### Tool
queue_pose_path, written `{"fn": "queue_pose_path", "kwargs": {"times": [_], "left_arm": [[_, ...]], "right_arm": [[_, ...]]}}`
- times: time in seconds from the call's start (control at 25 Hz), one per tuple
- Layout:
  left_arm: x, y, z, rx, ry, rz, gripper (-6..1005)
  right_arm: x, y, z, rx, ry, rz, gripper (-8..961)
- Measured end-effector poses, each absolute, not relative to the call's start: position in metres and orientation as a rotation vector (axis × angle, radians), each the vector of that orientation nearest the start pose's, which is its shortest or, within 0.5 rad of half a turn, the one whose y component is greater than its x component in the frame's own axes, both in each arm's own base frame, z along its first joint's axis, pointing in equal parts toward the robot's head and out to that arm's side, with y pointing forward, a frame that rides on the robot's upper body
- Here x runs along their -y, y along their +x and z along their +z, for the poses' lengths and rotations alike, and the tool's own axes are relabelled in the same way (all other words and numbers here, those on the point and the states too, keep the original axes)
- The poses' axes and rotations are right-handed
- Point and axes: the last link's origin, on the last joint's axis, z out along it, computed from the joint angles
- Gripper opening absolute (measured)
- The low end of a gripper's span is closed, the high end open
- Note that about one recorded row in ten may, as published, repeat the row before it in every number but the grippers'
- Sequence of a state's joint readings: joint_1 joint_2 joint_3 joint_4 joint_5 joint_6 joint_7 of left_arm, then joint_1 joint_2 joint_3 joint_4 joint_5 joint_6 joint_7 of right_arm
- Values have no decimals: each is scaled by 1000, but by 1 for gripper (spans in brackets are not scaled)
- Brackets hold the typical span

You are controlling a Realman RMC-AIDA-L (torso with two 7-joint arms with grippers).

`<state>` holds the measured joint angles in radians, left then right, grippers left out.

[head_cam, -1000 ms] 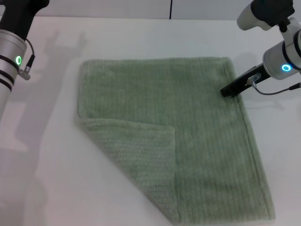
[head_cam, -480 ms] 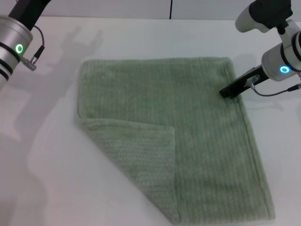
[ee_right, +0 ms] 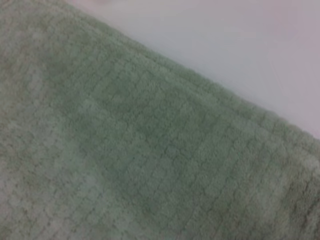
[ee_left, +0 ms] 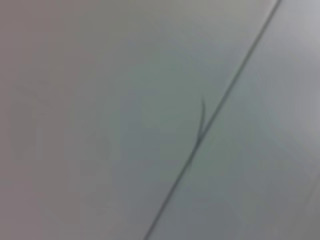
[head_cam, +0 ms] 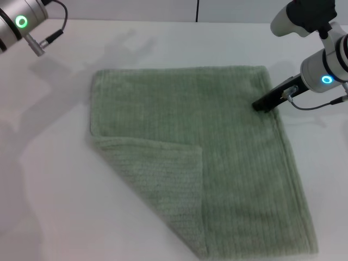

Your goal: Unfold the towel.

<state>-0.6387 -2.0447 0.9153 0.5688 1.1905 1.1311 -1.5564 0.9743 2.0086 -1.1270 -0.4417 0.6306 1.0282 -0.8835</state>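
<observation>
From the head camera I see the towel (head_cam: 217,163) lying flat on the white counter (head_cam: 49,190), spread across the middle and right of my view, with its near left corner folded over onto the top so a triangular flap (head_cam: 157,185) shows the paler underside. The far edge runs straight across, and the right edge slants toward the near right. My right gripper (head_cam: 267,102) is down at the towel's right edge, near the far right corner, its dark tip resting on or just over the hem; I cannot tell whether its fingers are spread or pressed together, as only one dark bar shows. My right wrist camera sits close above the cloth: it shows the ribbed green terry (ee_right: 125,150) filling most of the view, with the hemmed border running diagonally against bare counter (ee_right: 240,45). My left arm (head_cam: 22,19) is raised at the far left corner of the head view, well apart from the towel, and its gripper is out of sight. The left wrist camera shows only a pale surface crossed by a thin dark line (ee_left: 210,115).
</observation>
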Motion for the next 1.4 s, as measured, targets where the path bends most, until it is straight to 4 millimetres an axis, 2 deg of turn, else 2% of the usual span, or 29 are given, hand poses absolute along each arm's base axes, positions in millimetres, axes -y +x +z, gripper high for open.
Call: {"fn": "queue_pose_path", "kwargs": {"times": [0.28,0.48,0.52,0.76,1.04,1.16,1.24,1.36,1.4], "left_arm": [[-426,-202,57,985,-2155,-1219,845],[-424,-197,54,998,-2287,-1012,845],[-424,-197,54,1007,-2332,-919,845],[-421,-199,53,1031,-2444,-735,845],[-405,-201,43,1024,-2643,-502,845],[-398,-199,40,995,-2706,-468,846],[-389,-195,28,946,-2788,-442,846],[-387,-194,24,934,-2809,-436,846],[-383,-192,17,917,-2843,-421,846]], "right_arm": [[-432,221,-42,-993,-2543,-337,-1],[-431,221,-42,-995,-2545,-338,-1],[-431,220,-42,-996,-2545,-338,-1],[-431,220,-42,-996,-2546,-337,-1],[-431,220,-42,-993,-2548,-342,-1],[-431,220,-42,-992,-2548,-343,-1],[-431,220,-42,-993,-2548,-342,-1],[-431,220,-42,-992,-2547,-344,-1],[-431,220,-42,-991,-2547,-345,-1]]}}
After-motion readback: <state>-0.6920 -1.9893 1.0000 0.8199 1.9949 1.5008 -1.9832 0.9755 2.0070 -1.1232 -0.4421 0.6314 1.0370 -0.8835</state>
